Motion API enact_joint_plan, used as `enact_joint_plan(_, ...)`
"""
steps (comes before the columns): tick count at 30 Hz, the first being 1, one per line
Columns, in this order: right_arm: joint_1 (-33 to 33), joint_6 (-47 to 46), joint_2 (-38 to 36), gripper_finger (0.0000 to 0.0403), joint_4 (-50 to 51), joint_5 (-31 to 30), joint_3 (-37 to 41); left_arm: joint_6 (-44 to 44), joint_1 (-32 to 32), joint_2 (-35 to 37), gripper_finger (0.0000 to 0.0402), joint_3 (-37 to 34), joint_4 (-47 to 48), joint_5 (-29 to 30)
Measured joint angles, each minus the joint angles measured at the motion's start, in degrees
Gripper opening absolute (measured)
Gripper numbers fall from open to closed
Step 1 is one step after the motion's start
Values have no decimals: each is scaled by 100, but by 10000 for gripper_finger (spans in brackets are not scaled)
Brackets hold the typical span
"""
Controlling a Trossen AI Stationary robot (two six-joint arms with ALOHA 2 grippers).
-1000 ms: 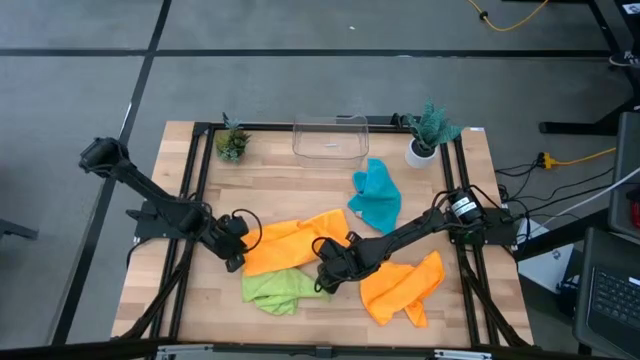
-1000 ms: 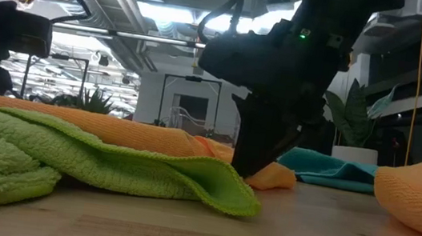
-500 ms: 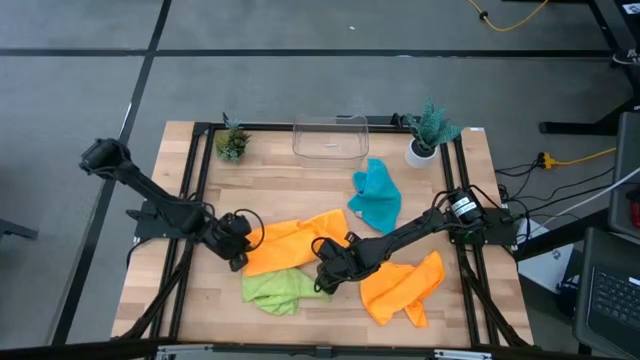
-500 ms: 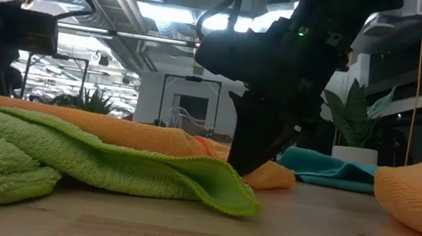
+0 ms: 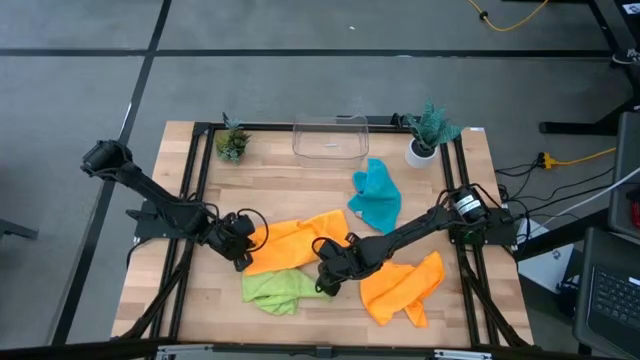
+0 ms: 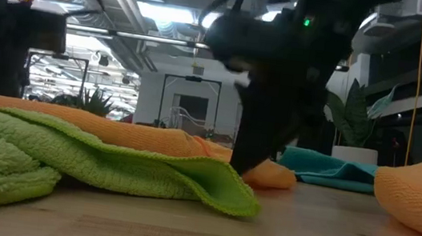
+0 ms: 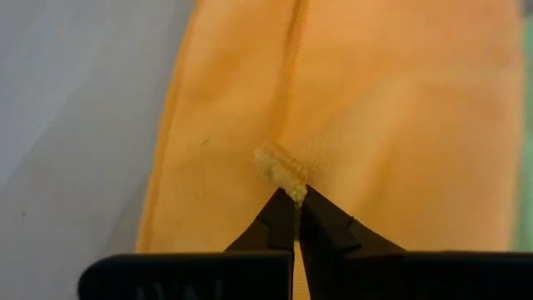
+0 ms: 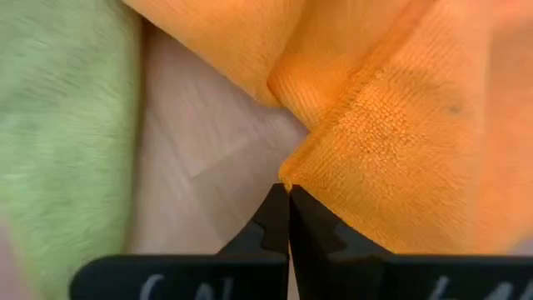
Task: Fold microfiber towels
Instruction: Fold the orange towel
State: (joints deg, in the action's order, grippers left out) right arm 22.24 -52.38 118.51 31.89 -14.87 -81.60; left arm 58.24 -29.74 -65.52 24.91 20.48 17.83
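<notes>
An orange towel [image 5: 295,241] lies spread across the table's middle, and its near edge overlaps a lime green towel [image 5: 273,290]. My left gripper [image 5: 243,247] is shut on the orange towel's left end. My right gripper [image 5: 326,279] is shut on its near right corner, which also shows in the low view [image 6: 267,174]. A second orange towel [image 5: 402,286] lies crumpled at the near right. A teal-blue towel [image 5: 377,198] lies bunched farther back. My left gripper pinches a small pucker of the orange towel's left end [image 7: 281,167] between its two shut fingertips, coming from the table's left. The rest of the towel lies flat on the table beyond the fingers. My right gripper pinches the orange towel's near right corner [image 8: 291,178] at its very tip between its two shut fingers, slanting down from the table's right. The corner is low over the wood, next to the green towel [image 8: 58,125].
A clear plastic bin [image 5: 330,137] stands at the far middle. Small potted plants stand at the far left [image 5: 232,143] and far right [image 5: 428,130]. Black frame rails [image 5: 190,200] run along both sides of the table. Bare wood [image 5: 290,190] shows between the bin and the towels.
My left gripper has gone a little toward the table's right, and has just shut on the orange towel's left end. My right gripper has stayed shut on the near right corner, with only a slight shift.
</notes>
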Motion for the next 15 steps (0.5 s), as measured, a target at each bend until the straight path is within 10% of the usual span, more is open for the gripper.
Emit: enact_joint_plan(15,-221,653,-1748,0,792,-961,0,-164,0,7,0,3595,5054,1303)
